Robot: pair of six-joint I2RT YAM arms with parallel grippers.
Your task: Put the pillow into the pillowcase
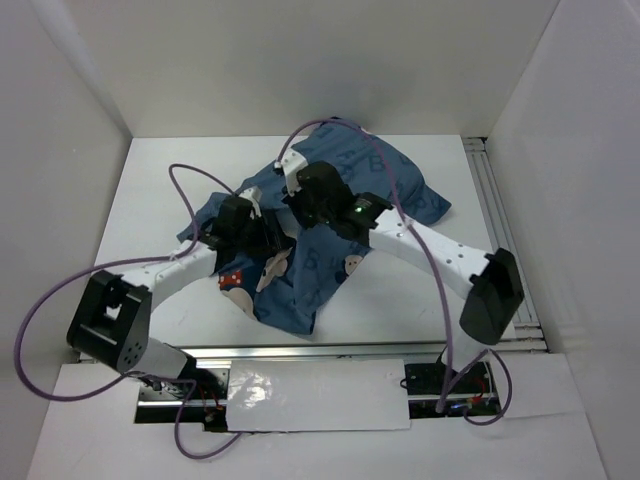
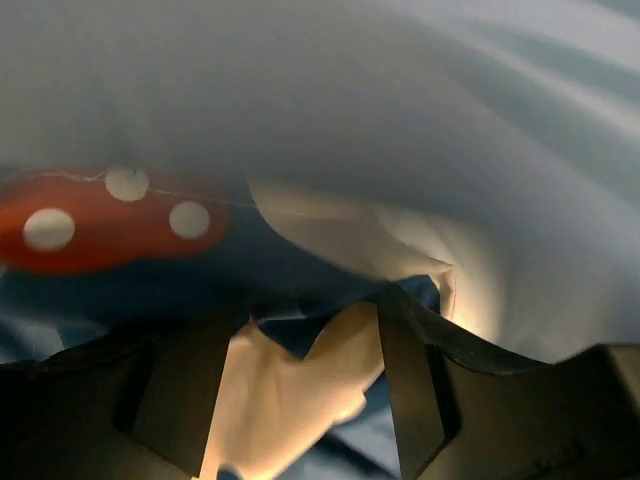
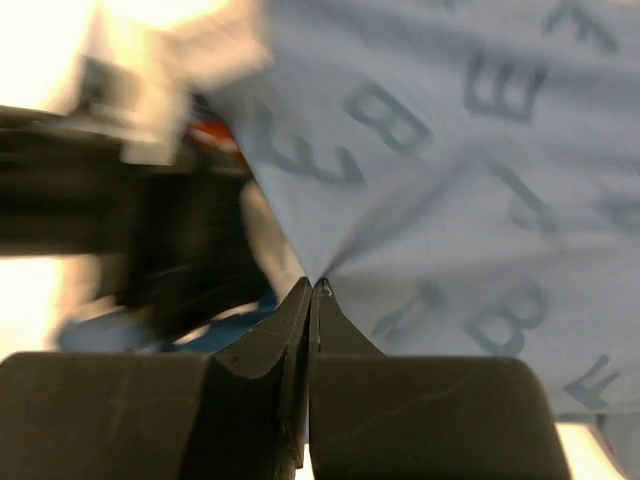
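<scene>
Denim-blue pillowcase (image 1: 400,190) lies bulging beneath both wrists | right gripper (image 3: 315,290): tips pressed together on a taut fold of it | left gripper (image 2: 295,320): fingers apart, pale yellow printed figure between them, blue cloth around | advice: we keep the mouth lifted and push the pillow deeper, we judge.

The pillowcase (image 1: 400,180) heaps up mid-surface with both my arms reaching over it, so there is little room above it. Left of the pillowcase the white surface (image 1: 150,210) lies open up to the side wall. There is open surface to its near right too, under my right arm. A purple cable (image 1: 335,120) arches over its far edge. Blue cloth crowds close around my left jaws, and pale cloth, part of its print, fills their gap.
</scene>
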